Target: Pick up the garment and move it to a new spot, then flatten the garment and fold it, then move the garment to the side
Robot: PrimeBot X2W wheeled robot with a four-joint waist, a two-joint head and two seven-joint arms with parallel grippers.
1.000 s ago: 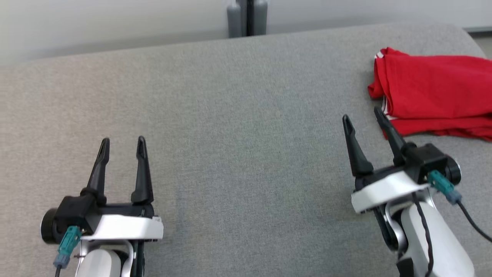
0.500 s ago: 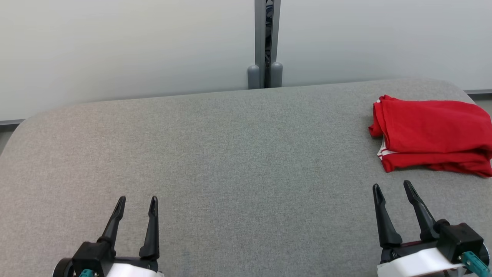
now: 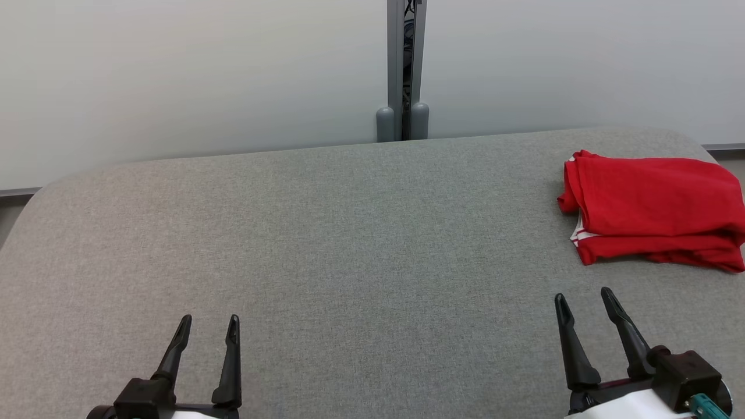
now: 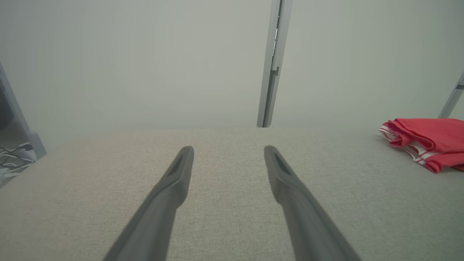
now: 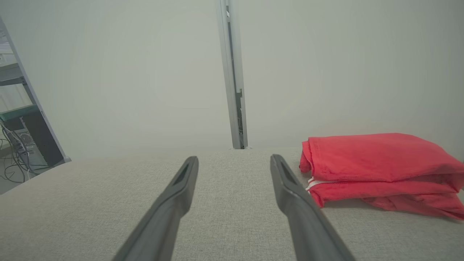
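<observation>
The folded red fabric garment [image 3: 652, 206] with white trim lies rumpled on the grey padded table [image 3: 349, 244]; the left gripper [image 3: 209, 326] and right gripper [image 3: 584, 299] stand apart, empty.

Soft, even, bright light. The head view is sharp; both wrist views are hazy and washed out, the near fingers [image 4: 161, 210] blurred. Faint shadow beneath the garment [image 5: 373, 159].

Your tabletop [image 3: 349, 244] is grey woven fabric with rounded far corners. On it you have one folded red garment [image 3: 652, 203] with white trim, at 2 o'clock, near the right edge.
</observation>
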